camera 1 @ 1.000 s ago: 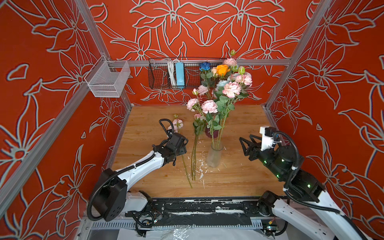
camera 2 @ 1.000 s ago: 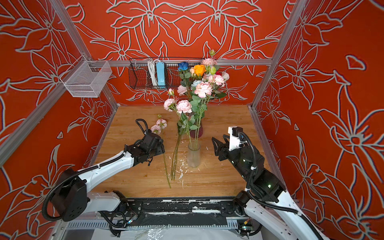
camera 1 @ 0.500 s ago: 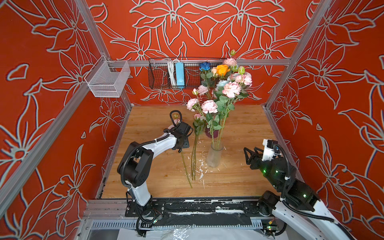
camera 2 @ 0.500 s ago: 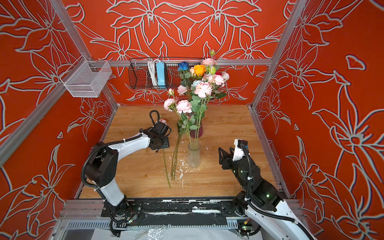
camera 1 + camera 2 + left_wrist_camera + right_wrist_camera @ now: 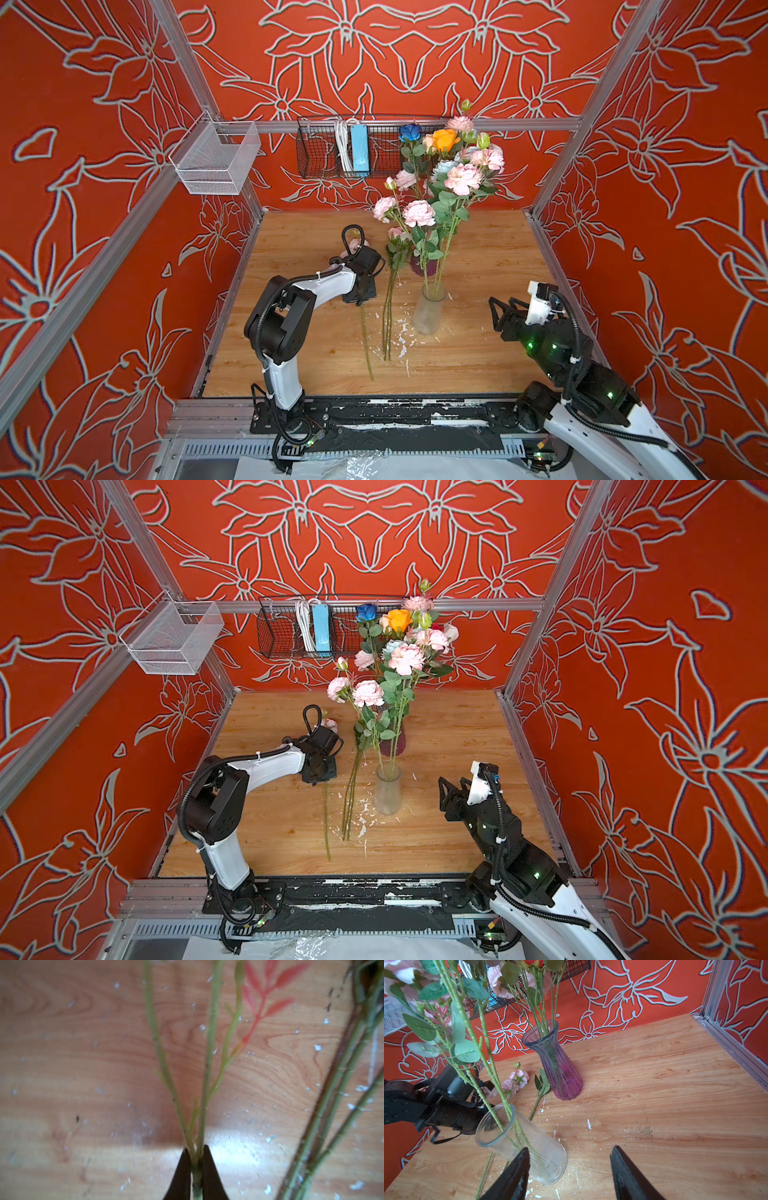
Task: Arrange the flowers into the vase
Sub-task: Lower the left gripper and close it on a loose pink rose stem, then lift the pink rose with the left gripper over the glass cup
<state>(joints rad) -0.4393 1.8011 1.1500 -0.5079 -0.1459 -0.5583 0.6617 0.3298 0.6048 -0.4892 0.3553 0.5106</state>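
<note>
Biggest change since a second ago in the left arm [image 5: 324,284]: then stretched long from the lower-left corner, now folded up, elbow drawn in toward centre-left. Right arm [image 5: 557,345] pulled back slightly toward the lower right. Left gripper [image 5: 360,302] then wide open, now pinched shut on a green stem [image 5: 365,340] at centre-left. In the left wrist view, fingers [image 5: 182,1167] pressed against that stem just under its fork. Right gripper [image 5: 498,303] open as before and holding nothing, fingers [image 5: 517,1167] well apart, right of centre near the clear vase [image 5: 428,313].

Around it all, red walls [image 5: 104,249] with pale outlined blossoms and a grey metal frame. Wooden table [image 5: 478,257] across the middle of both top views. White mesh basket [image 5: 216,166] at upper left. Black wire basket [image 5: 320,160] at upper centre, with a blue box [image 5: 359,149] and white cable inside.

Most flowers [image 5: 461,178] upright at centre: pink, orange and blue heads above the clear vase and the purple vase [image 5: 417,266] just behind it. Two loose stems [image 5: 388,320] flat on the table between the held stem and the clear vase. Small pink bloom [image 5: 519,1078] on the table just above the left gripper. White flecks [image 5: 401,332] scattered around the clear vase's foot.
</note>
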